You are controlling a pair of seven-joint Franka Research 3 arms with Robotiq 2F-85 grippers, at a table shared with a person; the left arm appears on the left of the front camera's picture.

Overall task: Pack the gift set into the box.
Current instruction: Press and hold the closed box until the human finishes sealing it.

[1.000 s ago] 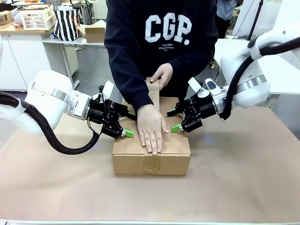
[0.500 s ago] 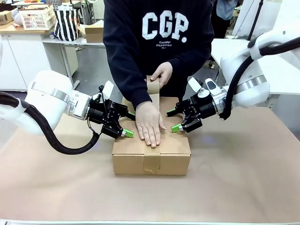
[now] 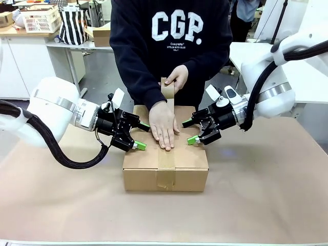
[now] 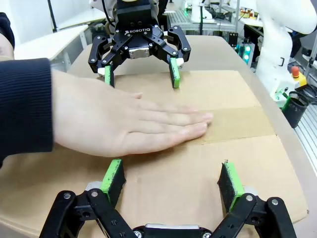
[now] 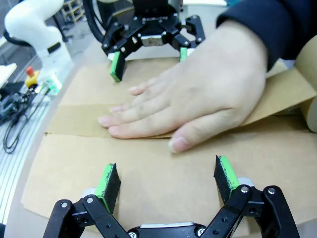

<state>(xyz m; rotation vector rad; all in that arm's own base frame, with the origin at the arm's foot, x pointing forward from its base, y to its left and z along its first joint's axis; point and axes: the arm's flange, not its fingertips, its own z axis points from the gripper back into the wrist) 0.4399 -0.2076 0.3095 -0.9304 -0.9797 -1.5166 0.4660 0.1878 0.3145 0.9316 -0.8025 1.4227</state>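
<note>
Box (image 3: 165,164), closed, at the table's (image 3: 266,205) centre, a strip of brown tape (image 3: 165,169) along its top seam and down the near face. My left gripper (image 3: 134,137) rests with jaws spread on the box's left top edge; my right gripper (image 3: 190,132), jaws likewise spread, rests on the right edge. Between them a person's hand (image 3: 164,126) presses flat on the tape, while the other hand (image 3: 177,78) holds the tape roll (image 3: 167,87) above the far edge
</note>
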